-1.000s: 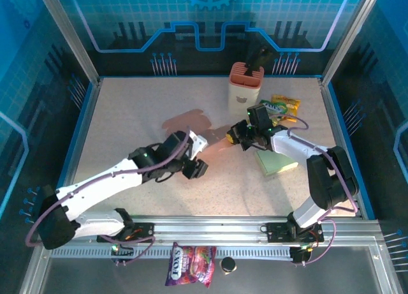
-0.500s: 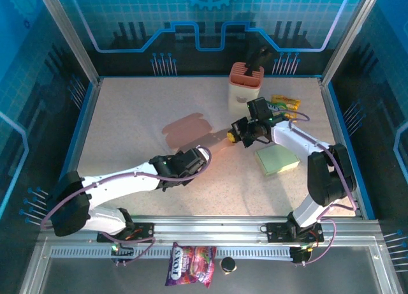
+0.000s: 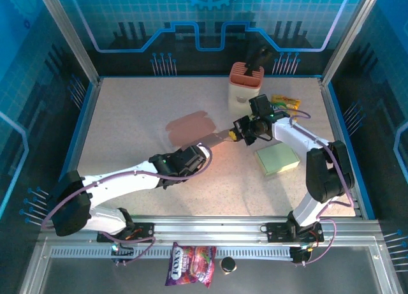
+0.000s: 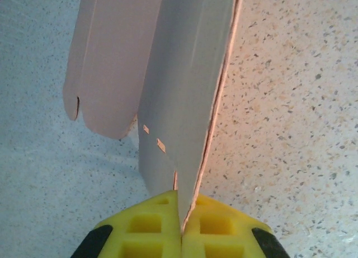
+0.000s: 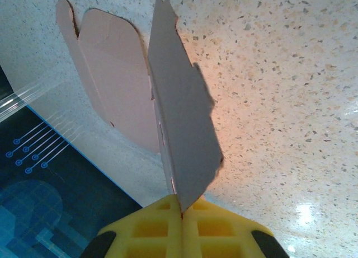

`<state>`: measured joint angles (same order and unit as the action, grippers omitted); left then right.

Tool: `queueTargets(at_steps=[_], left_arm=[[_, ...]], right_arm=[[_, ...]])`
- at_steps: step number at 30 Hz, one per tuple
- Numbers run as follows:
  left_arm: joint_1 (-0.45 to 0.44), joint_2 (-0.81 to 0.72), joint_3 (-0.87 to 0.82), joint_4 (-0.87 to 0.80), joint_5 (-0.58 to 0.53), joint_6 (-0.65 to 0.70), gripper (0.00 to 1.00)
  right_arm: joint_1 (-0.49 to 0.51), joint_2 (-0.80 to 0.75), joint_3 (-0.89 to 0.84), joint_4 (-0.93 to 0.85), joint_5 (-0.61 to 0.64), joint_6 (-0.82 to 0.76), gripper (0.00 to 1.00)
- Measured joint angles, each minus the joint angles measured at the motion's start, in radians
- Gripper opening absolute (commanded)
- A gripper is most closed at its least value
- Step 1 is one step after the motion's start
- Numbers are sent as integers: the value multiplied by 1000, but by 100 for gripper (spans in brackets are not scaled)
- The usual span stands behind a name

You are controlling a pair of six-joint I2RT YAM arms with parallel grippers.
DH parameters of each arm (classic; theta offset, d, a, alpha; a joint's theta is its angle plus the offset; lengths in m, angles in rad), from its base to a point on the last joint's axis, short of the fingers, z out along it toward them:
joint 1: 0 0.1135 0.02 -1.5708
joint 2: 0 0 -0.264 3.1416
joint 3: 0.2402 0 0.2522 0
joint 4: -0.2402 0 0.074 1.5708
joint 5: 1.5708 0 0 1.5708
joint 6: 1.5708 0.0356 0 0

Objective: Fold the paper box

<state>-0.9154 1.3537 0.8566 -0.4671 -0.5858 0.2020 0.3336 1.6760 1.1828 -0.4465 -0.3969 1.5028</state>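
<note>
On the speckled tabletop [image 3: 127, 115] there is one paper box [image 3: 189, 128], lying left of centre, with two hands on it. There is also one pale-green pad of notes [image 3: 277, 159], one white tub [image 3: 244, 88] with a pink top, and one yellow snack packet [image 3: 285, 103] by the right wall. One sweet bag [image 3: 190, 264] and one dark cap [image 3: 227, 264] sit in front of the rail.

A second ago the left hand [image 3: 204, 154] was clear of the box. Now its yellow fingers are pressed together on the near edge of a panel [image 4: 180, 216]. The right hand [image 3: 234, 136], pinched on the far-right edge [image 5: 180, 209], has hardly moved, nor has the box.

The box [image 4: 168, 73] is an unassembled pinkish-brown blank. It has rounded flaps and small slots, with one panel [image 5: 182, 123] standing up from the rest.
</note>
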Motion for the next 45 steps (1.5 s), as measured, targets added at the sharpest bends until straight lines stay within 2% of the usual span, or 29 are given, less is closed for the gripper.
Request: queueTargets(at_steps=[2,6,9,11,16,19,22,38,41,45], left_arm=[[0,0,2,-2,13,4,0],[0,0,20,-18,44,6,0],[0,0,45,-27,66,-3,0],[2,0,64,-34,80,-19,0],[10,5,129,-79,117,-58,0],[12,25,181,-117,137,-92,0],[13,46,224,-154,150,-122,0],[13,102,367,-288,177,-252,0],[13,105,372,-292,187,-257,0],[13,106,378,-294,195,-264,0]], right_arm=[[0,1,9,-3,-1,-4,0],[-1,1,45,-32,0,-32,29],[-1,-19,68,-62,27,-67,41],[-1,-63,69,-96,61,-96,45],[31,-253,68,-194,184,-120,47],[126,-367,66,-222,274,-93,48],[209,-417,67,-256,320,-53,49],[356,-309,69,-335,364,274,53],[359,-299,69,-324,364,312,50],[359,-257,74,-299,364,338,39]])
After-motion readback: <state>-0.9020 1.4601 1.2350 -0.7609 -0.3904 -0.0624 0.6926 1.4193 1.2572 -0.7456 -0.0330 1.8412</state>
